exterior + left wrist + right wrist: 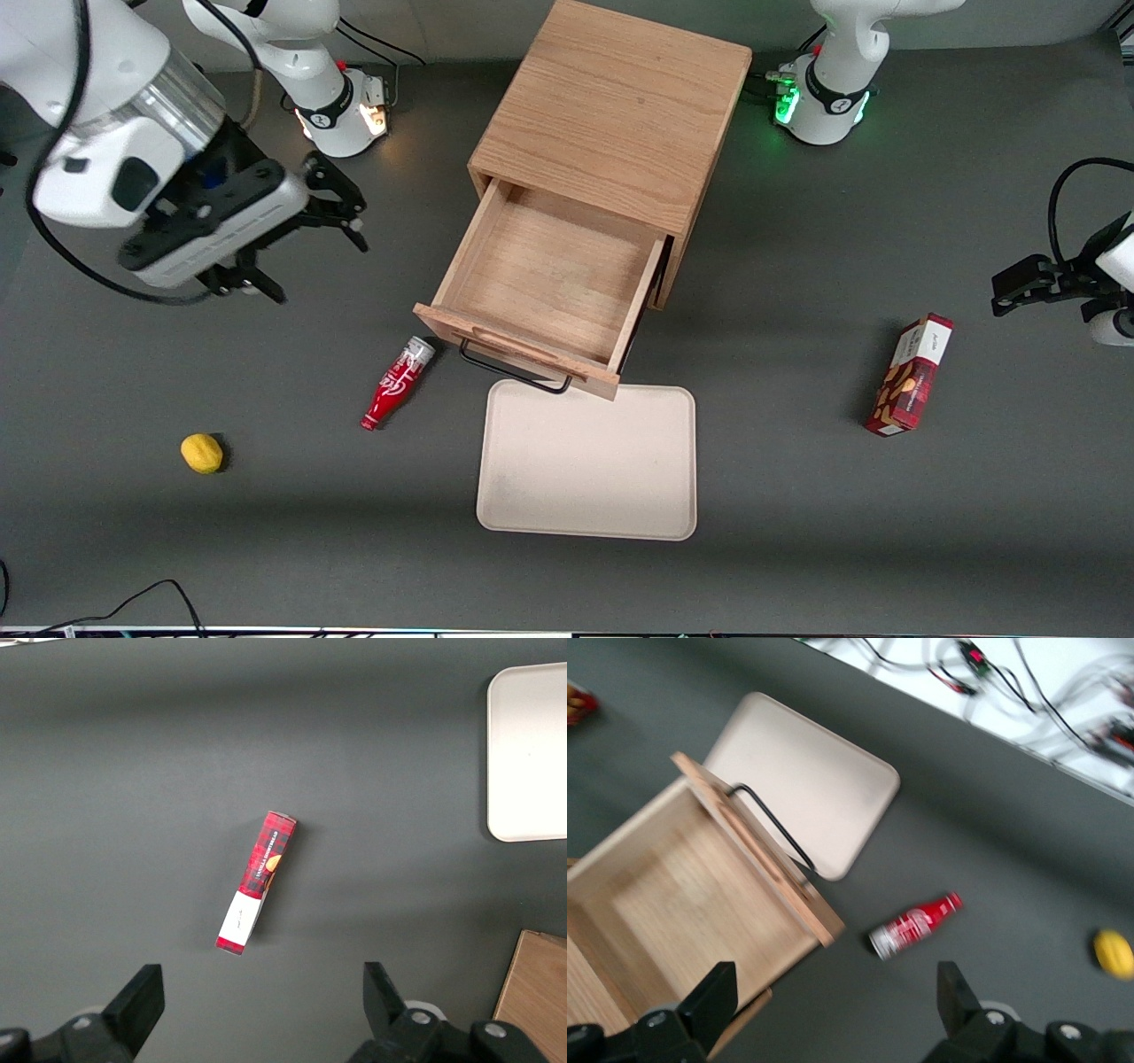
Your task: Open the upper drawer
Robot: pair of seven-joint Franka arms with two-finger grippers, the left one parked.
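The oak cabinet [611,115] stands at mid-table. Its upper drawer [549,275] is pulled far out toward the front camera, and its wooden inside is bare. The thin black wire handle [514,368] hangs on the drawer front, over the edge of a tray. My right gripper [322,273] hovers open above the table beside the cabinet, toward the working arm's end, apart from the drawer and holding nothing. The right wrist view looks down on the drawer [700,895] and its handle [775,828], with the gripper [833,992] wide open over bare table.
A cream tray [585,461] lies in front of the drawer. A red bottle [397,383] lies on its side beside the drawer front, and a yellow lemon [202,453] sits nearer the camera. A red snack box [911,375] lies toward the parked arm's end.
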